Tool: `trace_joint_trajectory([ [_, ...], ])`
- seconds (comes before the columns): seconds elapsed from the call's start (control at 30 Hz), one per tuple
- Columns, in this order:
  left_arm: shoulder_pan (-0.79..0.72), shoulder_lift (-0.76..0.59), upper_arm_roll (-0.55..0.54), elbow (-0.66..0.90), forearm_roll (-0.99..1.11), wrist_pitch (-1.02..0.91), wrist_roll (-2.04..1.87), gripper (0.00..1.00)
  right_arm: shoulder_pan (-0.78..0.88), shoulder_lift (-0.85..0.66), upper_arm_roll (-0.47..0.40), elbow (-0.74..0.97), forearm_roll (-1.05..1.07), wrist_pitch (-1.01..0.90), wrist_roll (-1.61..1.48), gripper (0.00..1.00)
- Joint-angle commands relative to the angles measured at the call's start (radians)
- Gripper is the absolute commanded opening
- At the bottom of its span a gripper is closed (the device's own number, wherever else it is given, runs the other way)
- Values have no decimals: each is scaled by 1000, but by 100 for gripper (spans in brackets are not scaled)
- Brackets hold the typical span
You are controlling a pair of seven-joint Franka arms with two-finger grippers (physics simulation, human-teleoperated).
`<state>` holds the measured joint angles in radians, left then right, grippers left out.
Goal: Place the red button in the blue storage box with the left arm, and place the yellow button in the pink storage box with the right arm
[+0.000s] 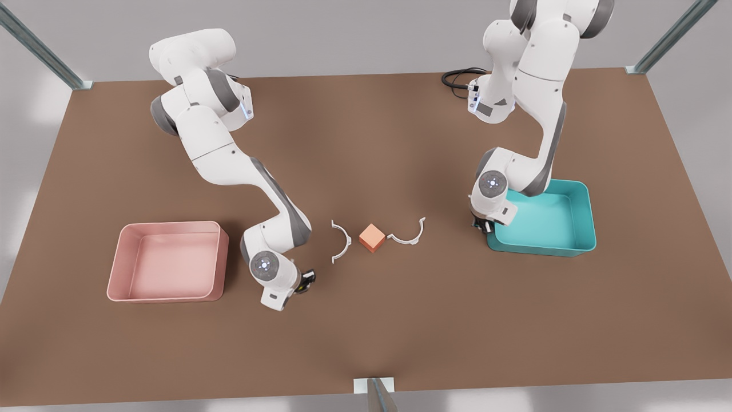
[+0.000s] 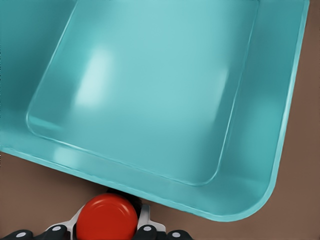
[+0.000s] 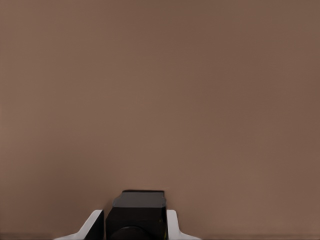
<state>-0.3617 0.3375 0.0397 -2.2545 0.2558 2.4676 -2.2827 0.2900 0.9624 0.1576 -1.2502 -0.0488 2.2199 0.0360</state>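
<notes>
The left gripper is clamped on the red button, held at the near wall of the blue storage box. The button looks small, rigid and light, best pinched at its base. Farther along the table, the right gripper grips a dark base, probably the yellow button, beside the pink storage box; its cap is hidden.

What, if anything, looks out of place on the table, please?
Two white curved clips lie loose beside an orange-pink cube mid-table, belonging to neither box. The left gripper holds the red button just outside the blue storage box.
</notes>
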Motion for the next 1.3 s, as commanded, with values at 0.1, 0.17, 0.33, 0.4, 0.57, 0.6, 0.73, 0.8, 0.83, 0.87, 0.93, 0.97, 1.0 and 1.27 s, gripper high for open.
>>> trace_joint_trajectory([
  [0.1, -29, -84, -6, 29, 7, -151, -83, 47, 0, -2, 0, -28, 1, 34, 2, 57],
  [0.17, -59, -126, -11, 55, -16, -225, -81, 47, 0, -2, 0, -28, 1, 34, 2, 50],
  [0.33, 62, -265, -3, 102, -30, -449, 287, 47, 0, -16, 0, -23, 1, 29, 2, 49],
  [0.4, 165, -267, 0, 102, -29, -449, 468, 47, -8, -74, -3, -51, 3, 18, -4, 49],
  [0.57, 274, -135, 6, 133, -24, -323, 644, 47, -77, -303, -4, -304, 4, 40, -24, 49],
  [0.6, 274, -114, 6, 136, -24, -297, 644, 47, -98, -341, -4, -353, 4, 40, -38, 49],
  [0.73, 268, -43, 6, 136, -24, -237, 643, 100, -189, -473, -1, -492, 4, 43, -82, 49],
  [0.8, 270, -46, 6, 138, -24, -239, 644, 100, -287, -514, 33, -554, 4, 73, -159, 49],
  [0.83, 271, -54, 6, 151, -24, -248, 678, 100, -330, -530, 42, -577, 4, 78, -197, 49],
  [0.87, 271, -75, 6, 193, -24, -320, 779, 100, -382, -534, 76, -592, 4, 76, -205, 49],
  [0.93, 289, -80, 8, 458, -185, -564, 1304, 100, -495, -567, 129, -640, 3, 80, -255, 49],
  [0.97, 316, -80, 9, 584, -294, -686, 1649, 100, -537, -587, 142, -676, 4, 110, -291, 49],
  [1.0, 313, -81, 8, 673, -300, -769, 1900, 100, -595, -594, 172, -709, 3, 139, -327, 49],
  [1.27, 305, -196, 5, 791, -274, -878, 2436, 100, -965, -588, 408, -822, -71, 207, -357, 100],
])
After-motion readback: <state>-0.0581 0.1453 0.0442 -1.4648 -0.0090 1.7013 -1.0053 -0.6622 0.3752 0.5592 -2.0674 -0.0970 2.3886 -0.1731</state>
